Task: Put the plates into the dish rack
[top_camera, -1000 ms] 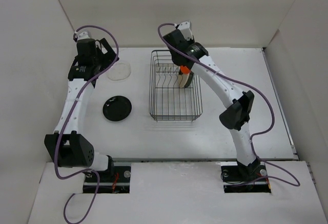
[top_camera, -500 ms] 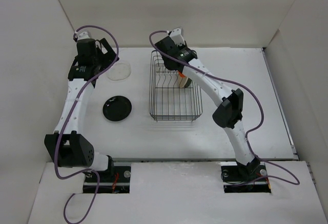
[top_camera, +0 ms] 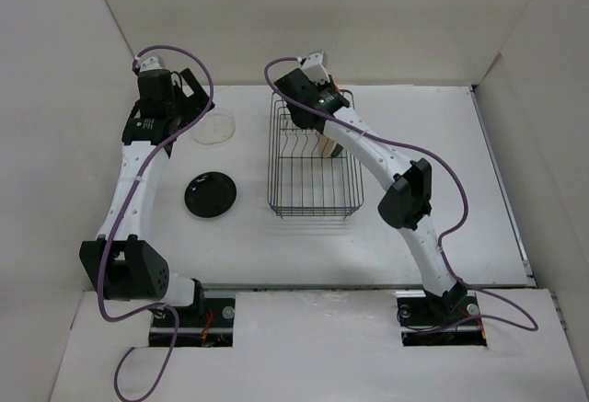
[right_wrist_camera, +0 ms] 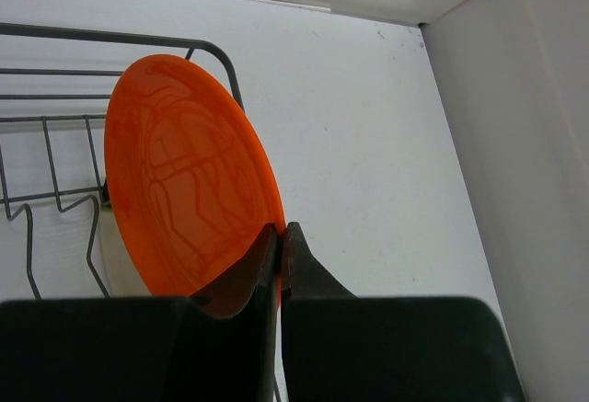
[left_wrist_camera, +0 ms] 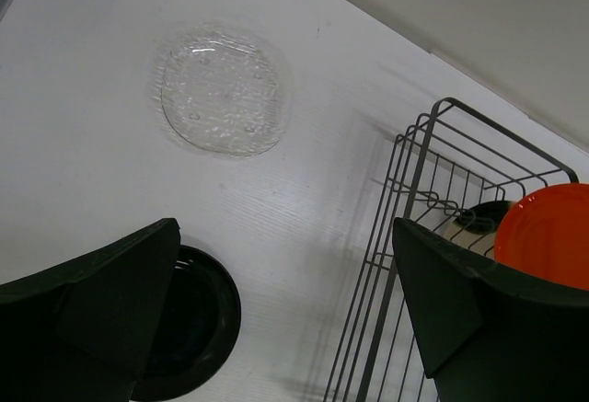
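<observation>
The black wire dish rack point(top_camera: 313, 158) stands mid-table. My right gripper point(right_wrist_camera: 281, 236) is shut on the rim of the bright orange plate point(right_wrist_camera: 184, 190) and holds it on edge over the rack's far end point(top_camera: 317, 98). A cream plate point(top_camera: 329, 147) stands upright in the rack. The clear glass plate point(top_camera: 214, 129) and the glossy black plate point(top_camera: 210, 194) lie flat on the table left of the rack. My left gripper point(left_wrist_camera: 285, 328) is open and empty above them, near the glass plate point(left_wrist_camera: 225, 98) and the black plate point(left_wrist_camera: 189, 338). I cannot make out the teal plate.
White walls enclose the table on the left, back and right. The rack's left wall point(left_wrist_camera: 414, 236) is well to the right of my left gripper's right finger point(left_wrist_camera: 479, 319). The orange plate also shows in the left wrist view point(left_wrist_camera: 548, 236).
My right gripper has come down a little and turned slightly with the orange plate, still over the rack's far end. The left arm has not moved.
</observation>
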